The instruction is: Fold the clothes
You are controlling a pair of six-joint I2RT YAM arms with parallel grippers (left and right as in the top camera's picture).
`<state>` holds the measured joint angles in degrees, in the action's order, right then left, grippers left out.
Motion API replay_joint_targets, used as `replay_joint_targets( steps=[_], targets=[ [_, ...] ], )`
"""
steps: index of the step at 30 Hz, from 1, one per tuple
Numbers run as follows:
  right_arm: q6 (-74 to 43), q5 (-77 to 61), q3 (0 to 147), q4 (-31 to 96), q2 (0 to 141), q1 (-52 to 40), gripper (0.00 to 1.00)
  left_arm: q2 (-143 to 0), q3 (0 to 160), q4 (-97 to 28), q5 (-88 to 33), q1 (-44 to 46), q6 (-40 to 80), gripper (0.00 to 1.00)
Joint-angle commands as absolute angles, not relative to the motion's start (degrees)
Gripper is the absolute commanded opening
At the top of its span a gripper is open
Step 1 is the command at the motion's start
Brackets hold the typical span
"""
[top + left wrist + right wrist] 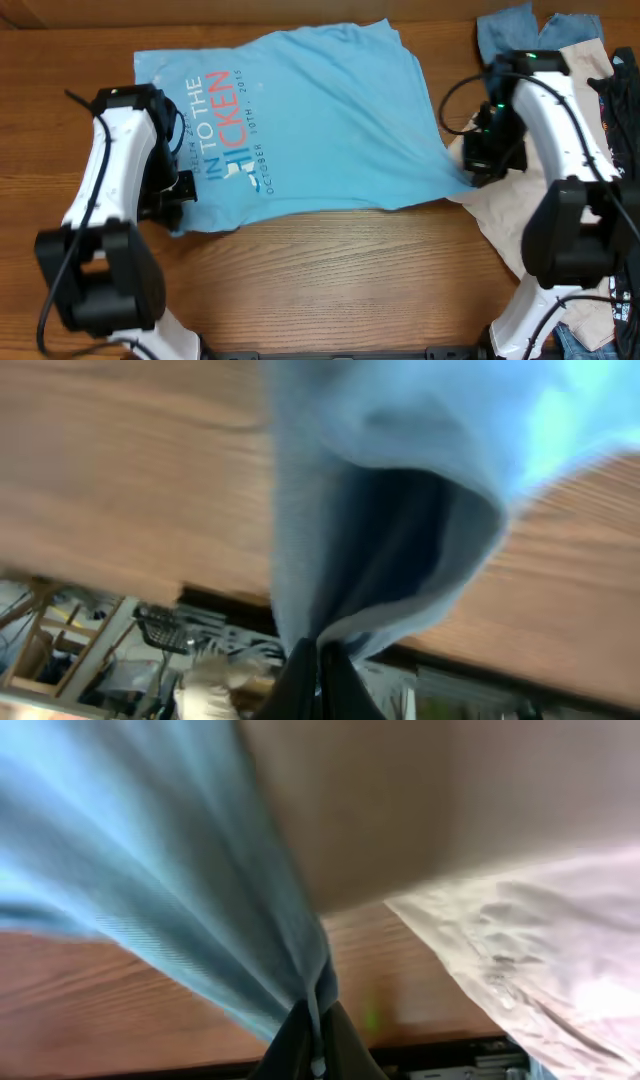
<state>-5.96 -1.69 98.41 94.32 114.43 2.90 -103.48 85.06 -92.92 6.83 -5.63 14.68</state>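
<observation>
Sky-blue T-shirt [330, 120], red-and-white lettered, spread wide, lightly creased.

T-shirt [330, 120] print: partly under left arm [105, 170] | garment pile [500, 215]: cut by right edge | left wrist view: blurred

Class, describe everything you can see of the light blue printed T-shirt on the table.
The light sky-blue, cotton-looking T-shirt is held spread over the wooden table, white and red lettering facing up near its left end. The left gripper and the right gripper are each shut on an opposite edge, bunching the cloth there. Its right end is beside a beige garment.
</observation>
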Motion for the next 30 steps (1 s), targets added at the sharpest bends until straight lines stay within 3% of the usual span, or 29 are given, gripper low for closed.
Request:
replay_joint_targets(
  steps=[1,13,30],
  targets=[
    [-6.0,-3.3,95.8,94.0,107.9,7.3,0.04,-92.1,83.7,-93.1,17.9,-8.3,24.8,0.04],
    [-5.8,-3.8,93.4,93.0,107.1,6.8,0.04,-83.5,83.6,-91.4,18.7,-21.5,27.0,0.04],
    [-2.7,-9.0,93.4,81.0,107.0,5.7,0.04,-83.6,77.5,-77.2,14.9,-18.3,23.8,0.04]
  ],
)
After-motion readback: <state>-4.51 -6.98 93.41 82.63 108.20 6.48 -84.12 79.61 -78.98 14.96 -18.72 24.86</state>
